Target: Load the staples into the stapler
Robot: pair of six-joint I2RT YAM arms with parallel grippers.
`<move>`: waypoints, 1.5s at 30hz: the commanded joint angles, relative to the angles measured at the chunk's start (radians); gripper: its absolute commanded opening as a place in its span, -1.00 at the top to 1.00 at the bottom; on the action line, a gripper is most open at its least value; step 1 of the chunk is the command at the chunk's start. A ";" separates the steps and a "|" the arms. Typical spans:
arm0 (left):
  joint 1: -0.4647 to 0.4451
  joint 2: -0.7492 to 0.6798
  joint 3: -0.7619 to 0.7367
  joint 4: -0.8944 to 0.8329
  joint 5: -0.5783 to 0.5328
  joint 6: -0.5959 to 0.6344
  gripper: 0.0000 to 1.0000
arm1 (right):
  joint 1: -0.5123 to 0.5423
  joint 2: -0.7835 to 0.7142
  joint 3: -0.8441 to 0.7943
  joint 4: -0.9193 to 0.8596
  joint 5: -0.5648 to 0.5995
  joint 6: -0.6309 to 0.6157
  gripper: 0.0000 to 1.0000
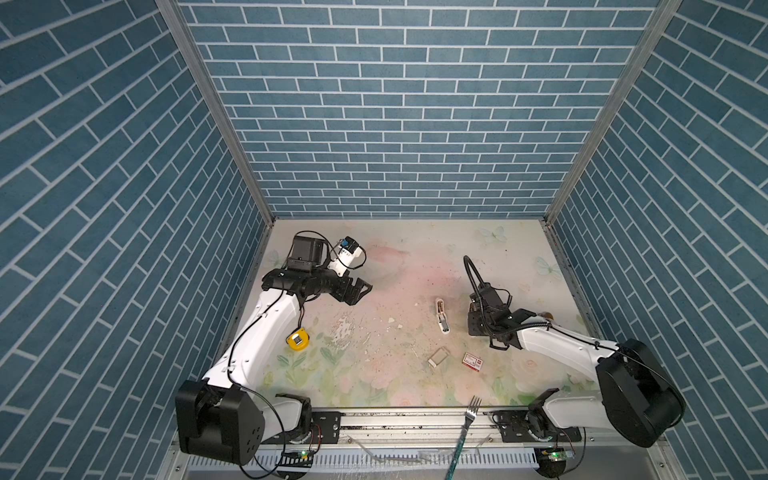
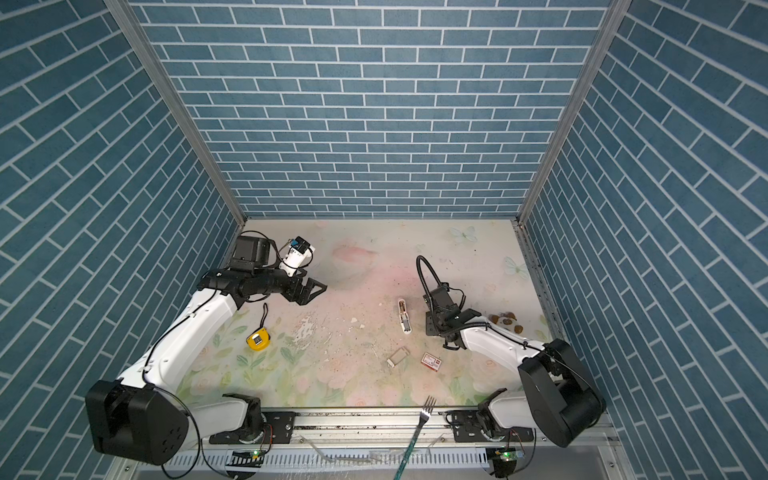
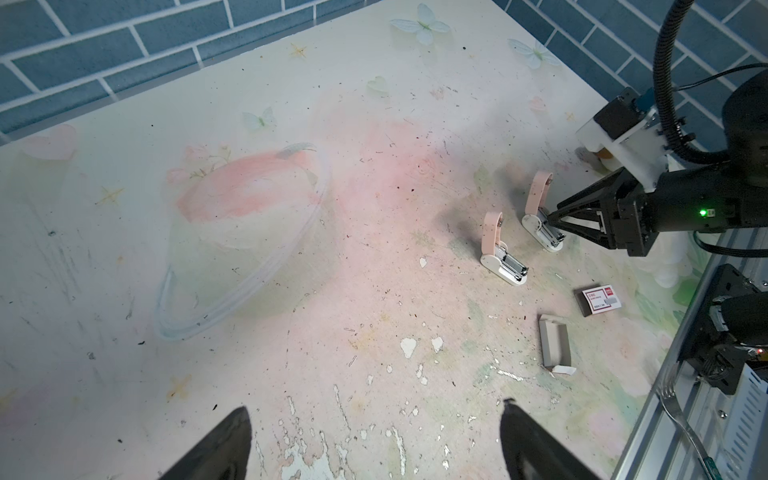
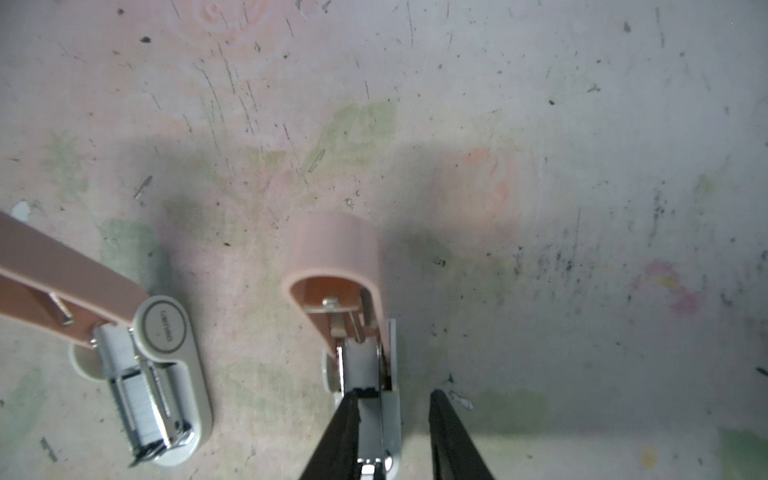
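Two small staplers with pink lids swung up stand side by side. My right gripper (image 4: 392, 395) is at the right-hand stapler (image 4: 338, 266), partly open. One fingertip rests on its silvery magazine, and the white base lies between the jaws, apart from the other finger. In the left wrist view the right gripper (image 3: 555, 219) is on that stapler (image 3: 538, 208). The other stapler (image 1: 441, 316) stands free. A pale tray lies empty, beside the white-and-red box (image 1: 473, 360). My left gripper (image 1: 365, 289) hovers open and empty at the far left.
A yellow tape measure (image 1: 298, 340) lies beside the left arm. A fork (image 1: 467, 419) rests across the front rail. Brown pebbles (image 2: 505, 320) sit behind the right arm. In both top views the right wrist (image 1: 488, 322) hides its fingers. Blue brick walls close three sides.
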 commanded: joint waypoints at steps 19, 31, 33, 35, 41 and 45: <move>0.022 -0.034 0.009 -0.015 0.018 -0.007 -0.89 | 0.024 -0.014 0.106 0.054 -0.353 -0.057 0.20; 0.024 -0.025 0.013 -0.013 0.022 -0.006 -0.89 | 0.112 0.157 0.160 0.090 -0.350 -0.090 0.13; 0.024 -0.024 0.013 -0.014 0.023 -0.005 -0.89 | 0.125 0.172 0.174 0.059 -0.305 -0.096 0.13; 0.024 -0.024 0.012 -0.015 0.022 -0.005 -0.89 | 0.137 0.178 0.181 0.043 -0.254 -0.102 0.12; 0.025 -0.028 0.008 -0.017 0.020 -0.001 -0.89 | 0.154 0.180 0.186 0.014 -0.192 -0.105 0.11; 0.025 -0.027 0.008 -0.018 0.022 -0.001 -0.89 | 0.155 0.186 0.175 0.022 -0.203 -0.103 0.10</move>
